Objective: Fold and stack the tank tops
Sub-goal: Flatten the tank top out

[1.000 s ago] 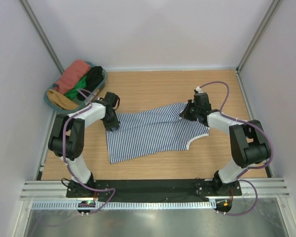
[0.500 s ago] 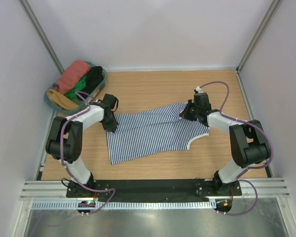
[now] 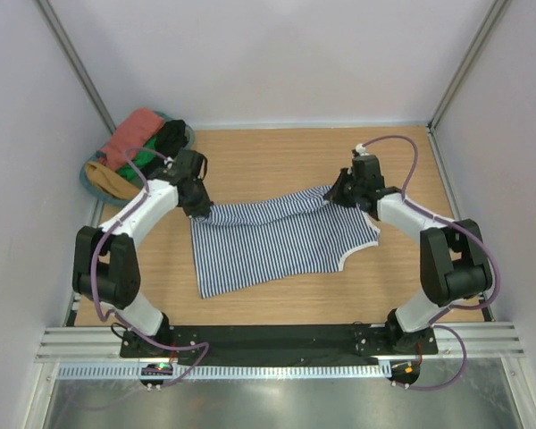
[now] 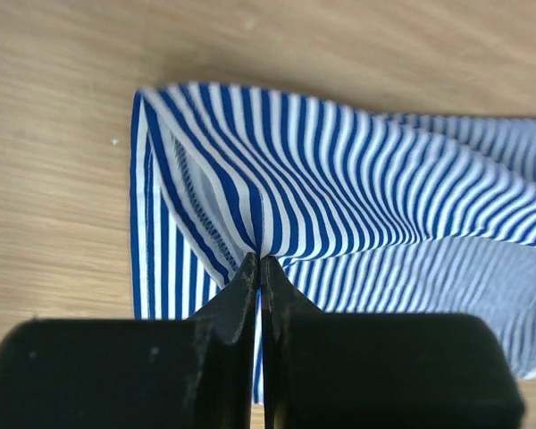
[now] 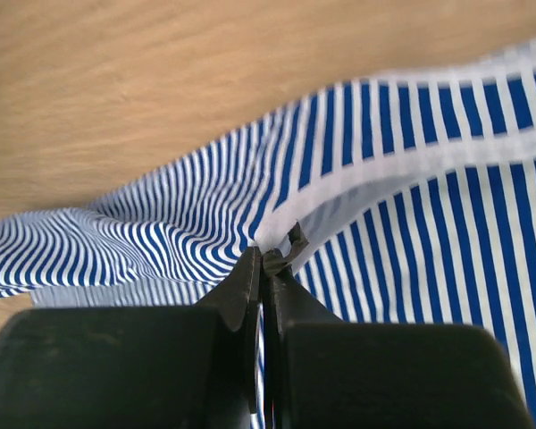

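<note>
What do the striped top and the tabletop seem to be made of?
Striped tank top: thin, soft knit cloth, perhaps cotton jersey, matte; it gathers into fine pleats where pinched. Table: smooth, pale wood or wood-look laminate with low sheen; grain lines show, but real or printed I cannot tell.

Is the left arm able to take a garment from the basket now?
Probably not yet: the left gripper is shut on the striped tank top, though the basket lies close by.
</note>
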Controlling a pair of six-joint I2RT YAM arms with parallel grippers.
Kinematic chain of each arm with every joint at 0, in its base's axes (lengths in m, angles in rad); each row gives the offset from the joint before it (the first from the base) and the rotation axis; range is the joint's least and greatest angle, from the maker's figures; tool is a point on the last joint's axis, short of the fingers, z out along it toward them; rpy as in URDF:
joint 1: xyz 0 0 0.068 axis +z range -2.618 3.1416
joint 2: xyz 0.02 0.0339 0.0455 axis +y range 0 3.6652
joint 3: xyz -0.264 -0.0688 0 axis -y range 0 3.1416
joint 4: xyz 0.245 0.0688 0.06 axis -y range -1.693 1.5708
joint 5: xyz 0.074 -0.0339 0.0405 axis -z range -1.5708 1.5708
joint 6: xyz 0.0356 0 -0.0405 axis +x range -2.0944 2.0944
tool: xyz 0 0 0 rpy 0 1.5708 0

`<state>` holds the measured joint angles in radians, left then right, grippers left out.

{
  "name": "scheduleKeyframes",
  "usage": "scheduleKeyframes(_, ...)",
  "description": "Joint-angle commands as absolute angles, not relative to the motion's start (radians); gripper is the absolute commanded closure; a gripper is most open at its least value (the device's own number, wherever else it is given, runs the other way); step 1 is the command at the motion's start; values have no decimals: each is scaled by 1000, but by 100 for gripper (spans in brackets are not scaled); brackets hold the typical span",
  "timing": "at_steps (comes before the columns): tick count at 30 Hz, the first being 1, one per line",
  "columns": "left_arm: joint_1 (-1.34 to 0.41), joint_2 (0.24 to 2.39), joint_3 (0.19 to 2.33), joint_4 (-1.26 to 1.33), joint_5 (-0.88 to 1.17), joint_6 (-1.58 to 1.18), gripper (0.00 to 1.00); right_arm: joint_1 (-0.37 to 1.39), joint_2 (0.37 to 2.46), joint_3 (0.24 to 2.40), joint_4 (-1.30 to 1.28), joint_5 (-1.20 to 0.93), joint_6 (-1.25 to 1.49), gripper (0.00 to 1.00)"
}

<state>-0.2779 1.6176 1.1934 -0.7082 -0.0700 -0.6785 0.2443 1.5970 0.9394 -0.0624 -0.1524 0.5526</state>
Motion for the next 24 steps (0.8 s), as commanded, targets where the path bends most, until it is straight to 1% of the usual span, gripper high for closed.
scheduleKeyframes(1, -249, 1571, 1330, -782, -29, -654, 100, 232, 1551, 1104, -130, -155, 555, 99)
scheduleKeyframes(2, -233, 1572, 1379, -794, -22, -647, 100, 227, 1555, 1136, -152, -159, 554, 99)
scheduleKeyframes(7, -167, 1552, 1479, -839, 101, -647, 100, 207, 1586, 1377, -299, -179, 540, 99)
scheduleKeyframes(9, -153, 1522, 1525, -863, 115, -650, 100, 192, 1575, 1455, -351, -202, 534, 99)
scheduleKeyframes(13, -143, 1439, 1606, -897, 147, -649, 100, 163, 1525, 1561, -443, -255, 522, 99)
scheduleKeyframes(14, -141, 1419, 1630, -902, 187, -649, 100, 161, 1508, 1574, -459, -264, 517, 99)
scheduleKeyframes(18, -144, 1283, 1652, -900, 261, -669, 100, 163, 1366, 1577, -512, -299, 502, 99)
scheduleKeyframes(19, -144, 1252, 1649, -902, 259, -679, 100, 161, 1286, 1559, -520, -301, 494, 99)
scheduleKeyframes(21, -146, 1143, 1628, -897, 265, -686, 100, 161, 1202, 1522, -547, -292, 483, 99)
scheduleKeyframes(22, -144, 1100, 1618, -899, 264, -687, 100, 163, 1107, 1508, -558, -279, 468, 99)
scheduleKeyframes(24, -146, 997, 1595, -907, 265, -690, 100, 161, 1013, 1480, -587, -275, 454, 99)
